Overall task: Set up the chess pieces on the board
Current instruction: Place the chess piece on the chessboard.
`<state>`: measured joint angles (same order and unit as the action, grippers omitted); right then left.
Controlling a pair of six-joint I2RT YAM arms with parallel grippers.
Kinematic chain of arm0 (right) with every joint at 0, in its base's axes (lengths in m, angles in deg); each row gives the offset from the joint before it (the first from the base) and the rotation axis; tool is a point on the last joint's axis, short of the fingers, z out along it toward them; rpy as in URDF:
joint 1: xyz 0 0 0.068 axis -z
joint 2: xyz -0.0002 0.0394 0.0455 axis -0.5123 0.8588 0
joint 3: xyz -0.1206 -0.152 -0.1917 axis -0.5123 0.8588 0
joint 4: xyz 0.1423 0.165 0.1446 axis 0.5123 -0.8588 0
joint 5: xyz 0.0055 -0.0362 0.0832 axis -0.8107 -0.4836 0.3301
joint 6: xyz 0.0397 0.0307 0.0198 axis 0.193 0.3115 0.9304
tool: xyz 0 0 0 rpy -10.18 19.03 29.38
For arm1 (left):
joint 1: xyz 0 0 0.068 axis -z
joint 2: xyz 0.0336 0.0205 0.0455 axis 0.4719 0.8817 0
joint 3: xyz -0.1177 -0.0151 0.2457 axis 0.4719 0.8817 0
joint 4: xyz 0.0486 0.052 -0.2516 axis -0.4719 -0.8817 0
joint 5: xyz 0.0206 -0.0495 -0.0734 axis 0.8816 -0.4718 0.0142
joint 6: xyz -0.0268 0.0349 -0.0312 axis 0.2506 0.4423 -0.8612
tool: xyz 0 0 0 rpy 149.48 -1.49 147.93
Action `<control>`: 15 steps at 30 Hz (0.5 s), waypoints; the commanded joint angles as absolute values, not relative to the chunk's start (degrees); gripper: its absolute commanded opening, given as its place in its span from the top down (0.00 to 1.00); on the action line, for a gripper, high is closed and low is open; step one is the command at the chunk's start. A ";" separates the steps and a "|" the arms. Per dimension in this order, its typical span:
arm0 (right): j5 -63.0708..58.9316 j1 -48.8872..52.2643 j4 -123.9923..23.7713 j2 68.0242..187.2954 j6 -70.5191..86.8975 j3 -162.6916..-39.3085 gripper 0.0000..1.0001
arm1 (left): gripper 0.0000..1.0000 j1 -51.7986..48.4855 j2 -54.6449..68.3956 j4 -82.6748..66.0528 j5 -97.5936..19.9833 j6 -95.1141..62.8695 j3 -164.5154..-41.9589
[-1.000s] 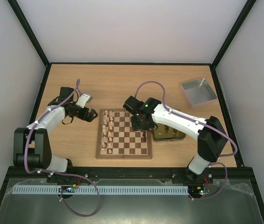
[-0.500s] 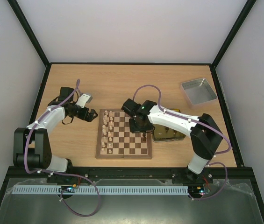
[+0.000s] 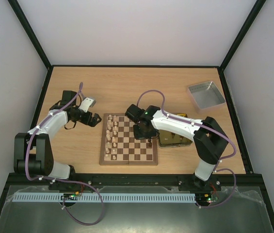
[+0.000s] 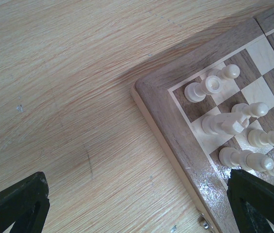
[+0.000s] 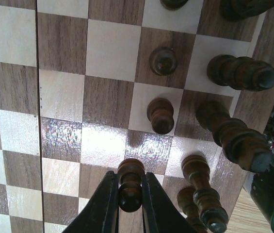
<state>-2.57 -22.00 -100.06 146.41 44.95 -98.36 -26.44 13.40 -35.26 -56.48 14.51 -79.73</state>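
The board lies in the middle of the table. Cream chess pieces stand in two columns along its left side, and several of them show in the left wrist view. My right gripper is shut on a dark brown pawn just above the board's right part. Close by on the squares stand other dark pieces: two pawns and taller figures. From above, the right gripper is at the board's right edge. My left gripper hangs open over bare table left of the board's far corner.
A shiny gold tin sits right of the board, partly under the right arm. A silver-grey metal tray stands at the back right. Black frame rails run along the table's edges.
The right arm's elbow and wrist have swung a little to the left, while its gripper with the pawn stays over the board's right side. The left arm has not moved.
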 commanded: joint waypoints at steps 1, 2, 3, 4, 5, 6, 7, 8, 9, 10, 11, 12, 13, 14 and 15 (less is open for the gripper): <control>-3.12 -22.28 -100.14 147.04 45.48 -97.82 0.91 | 0.00 -26.13 13.14 -35.61 -57.05 15.06 -79.20; -3.07 -22.33 -100.07 147.08 45.47 -97.72 0.91 | 0.00 -26.13 13.16 -35.56 -57.04 15.06 -79.16; -3.04 -22.28 -100.05 147.13 45.57 -97.63 0.91 | 0.00 -26.13 13.13 -35.57 -57.10 15.08 -79.15; -3.15 -22.27 -100.05 147.24 45.58 -97.57 0.91 | 0.00 -26.13 13.12 -35.52 -57.12 15.08 -79.17; -3.27 -22.30 -100.15 147.24 45.58 -97.51 0.91 | 0.00 -26.13 13.12 -35.55 -57.17 15.06 -79.07; -3.29 -22.34 -100.19 147.32 45.51 -97.54 0.91 | 0.00 -26.13 13.12 -35.59 -57.17 15.06 -79.12; -3.29 -22.33 -100.21 147.42 45.45 -97.52 0.91 | 0.00 -26.13 13.14 -35.57 -57.16 15.06 -79.17; -3.29 -22.34 -100.23 147.55 45.47 -97.52 0.91 | 0.00 -26.13 13.12 -35.55 -57.11 15.06 -79.21; -3.36 -22.29 -100.23 147.61 45.42 -97.61 0.91 | 0.00 -26.13 13.12 -35.55 -57.16 15.07 -79.15; -3.43 -22.28 -100.27 147.75 45.41 -97.47 0.91 | 0.00 -26.13 13.16 -35.62 -57.17 15.10 -79.19; -3.47 -22.29 -100.26 147.88 45.34 -97.52 0.91 | 0.00 -26.13 13.16 -35.56 -57.22 15.11 -79.09; -3.39 -22.35 -100.23 148.02 45.26 -97.40 0.91 | 0.00 -26.13 13.17 -35.55 -57.27 15.13 -79.14; -3.31 -22.29 -100.09 148.08 45.21 -97.37 0.91 | 0.00 -26.13 13.25 -35.55 -57.28 15.14 -79.11; -3.30 -22.32 -99.99 148.25 45.23 -97.30 0.91 | 0.00 -26.13 13.30 -35.60 -57.27 15.14 -79.02; -3.42 -22.31 -100.03 148.43 45.17 -97.46 0.91 | 0.00 -26.09 13.34 -35.55 -57.27 15.17 -79.12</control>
